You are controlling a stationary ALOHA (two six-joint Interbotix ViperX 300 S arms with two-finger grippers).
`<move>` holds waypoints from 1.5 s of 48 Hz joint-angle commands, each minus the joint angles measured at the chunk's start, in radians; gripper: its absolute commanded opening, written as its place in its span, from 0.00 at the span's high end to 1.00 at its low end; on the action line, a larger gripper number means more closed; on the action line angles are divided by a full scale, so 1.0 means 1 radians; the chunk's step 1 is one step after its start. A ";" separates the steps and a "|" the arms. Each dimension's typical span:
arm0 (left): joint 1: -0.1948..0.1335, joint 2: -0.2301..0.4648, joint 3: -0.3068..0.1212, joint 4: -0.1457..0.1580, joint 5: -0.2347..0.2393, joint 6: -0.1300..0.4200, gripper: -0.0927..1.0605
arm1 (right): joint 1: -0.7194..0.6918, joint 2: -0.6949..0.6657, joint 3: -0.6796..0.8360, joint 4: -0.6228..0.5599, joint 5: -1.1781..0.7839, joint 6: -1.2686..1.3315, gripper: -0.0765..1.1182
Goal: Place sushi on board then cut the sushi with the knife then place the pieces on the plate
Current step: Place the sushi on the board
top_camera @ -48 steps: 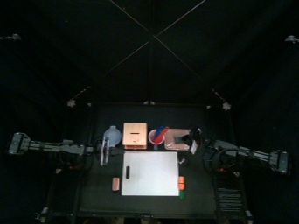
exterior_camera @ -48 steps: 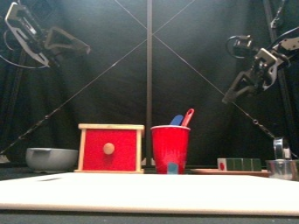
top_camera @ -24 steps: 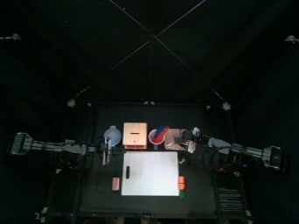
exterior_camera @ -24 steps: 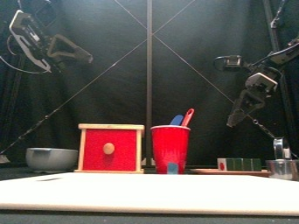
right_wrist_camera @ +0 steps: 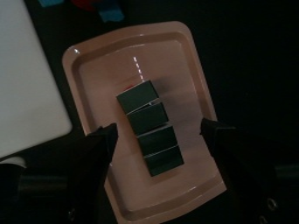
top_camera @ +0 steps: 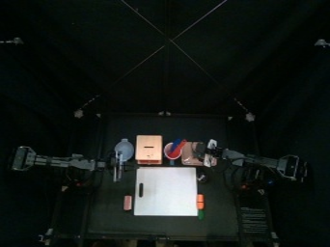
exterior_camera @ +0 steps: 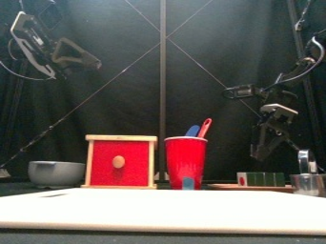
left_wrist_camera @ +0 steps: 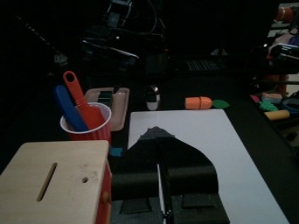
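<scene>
The white cutting board (top_camera: 168,190) lies bare at the worktop's front middle, open to reach from above. Behind it a close row blocks the back: blue-grey bowl (exterior_camera: 56,172), wooden box (exterior_camera: 121,162) and red cup (exterior_camera: 186,164) (a blue knife and a red spatula poke up past its rim). Small toy foods (top_camera: 200,201) lie just beside the board's left and right edges. On the pink tray (right_wrist_camera: 103,70), bare strips flank the sushi roll (right_wrist_camera: 152,129). The right pincer (right_wrist_camera: 158,131) hangs above it, jaws spread wider than the roll. A metal cutter (exterior_camera: 306,183) stands to the roll's right.
</scene>
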 commanded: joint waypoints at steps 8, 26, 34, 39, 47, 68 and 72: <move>0.009 0.002 -0.006 -0.002 -0.009 0.002 0.94 | -0.023 0.095 -0.043 -0.014 -0.005 -0.032 0.07; 0.012 0.002 0.003 -0.002 -0.009 0.000 0.94 | -0.052 0.150 -0.051 0.106 -0.012 -0.166 0.07; 0.012 0.002 0.003 -0.002 -0.009 0.000 0.94 | -0.072 0.173 -0.049 0.118 -0.020 -0.190 0.08; 0.011 0.002 0.003 -0.002 -0.009 0.000 0.94 | -0.074 0.189 -0.049 0.126 -0.034 -0.198 0.08; 0.012 0.002 0.003 -0.003 -0.009 0.000 0.94 | -0.074 0.213 -0.046 0.130 -0.049 -0.201 0.08; 0.012 0.002 0.002 -0.003 -0.009 -0.002 0.94 | -0.060 0.212 -0.054 0.135 -0.031 -0.196 0.40; 0.012 0.002 0.000 -0.003 -0.009 -0.005 0.94 | -0.060 0.179 -0.063 0.158 0.005 -0.192 0.40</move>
